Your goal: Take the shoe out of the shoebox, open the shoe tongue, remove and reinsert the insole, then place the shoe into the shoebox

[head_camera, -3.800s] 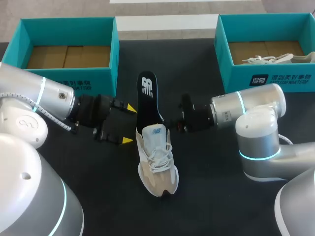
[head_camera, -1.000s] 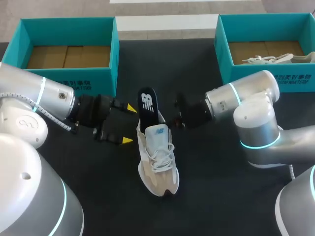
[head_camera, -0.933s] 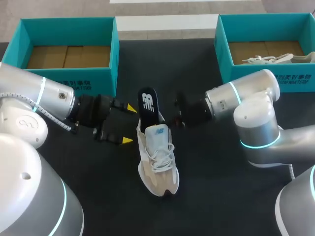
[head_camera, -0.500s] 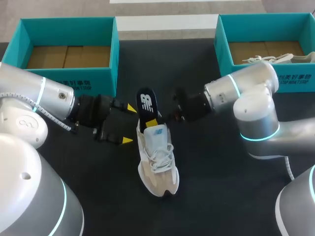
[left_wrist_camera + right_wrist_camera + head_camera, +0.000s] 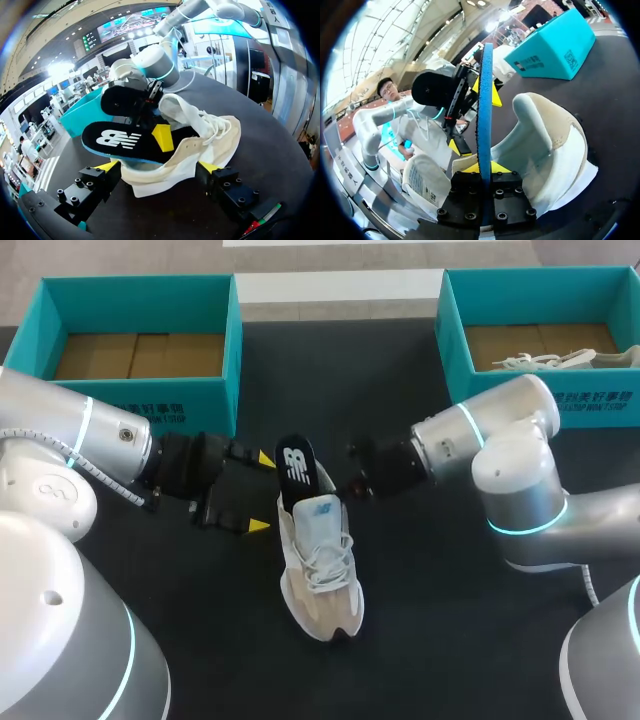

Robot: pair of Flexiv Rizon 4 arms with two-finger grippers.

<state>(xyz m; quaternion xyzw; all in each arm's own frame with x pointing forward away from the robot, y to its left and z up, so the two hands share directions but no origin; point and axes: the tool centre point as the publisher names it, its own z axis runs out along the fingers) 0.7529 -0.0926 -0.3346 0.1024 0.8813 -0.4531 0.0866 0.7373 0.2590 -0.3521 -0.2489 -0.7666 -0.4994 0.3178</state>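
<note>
1. The shoe (image 5: 318, 560) lies on its sole on the black table (image 5: 430, 640), between the two arms. Its long axis runs near to far, with the toe towards the robot and angled a little to the right. The heel points away, towards the boxes.
2. The upper is pale beige and white, and the white laces are loose. The tongue carries a small blue NB logo.
3. The insole (image 5: 297, 472) has its front end tucked into the shoe's opening. Its back end rises out past the heel. The top face is black with a white logo, and the edge and underside are blue.
4. The right gripper (image 5: 484, 169) is at the shoe's heel, on the right side. Its fingers are clamped on the insole, which stands edge-on between the yellow tips.
5. The left gripper (image 5: 262, 493) is on the left side of the shoe's heel. Its fingers are spread wide and the heel end sits just to the right of the yellow tips. I cannot tell whether either tip touches the shoe.
6. The left box (image 5: 232, 350) is teal and stands beyond the shoe's heel to the left. Only brown cardboard shows inside, and there is dark print on its front wall.
7. The right box (image 5: 452, 350) is teal and stands beyond the heel to the right. It holds another pale shoe (image 5: 555, 360) with white laces. Its front wall bears a black label and dark print.
</note>
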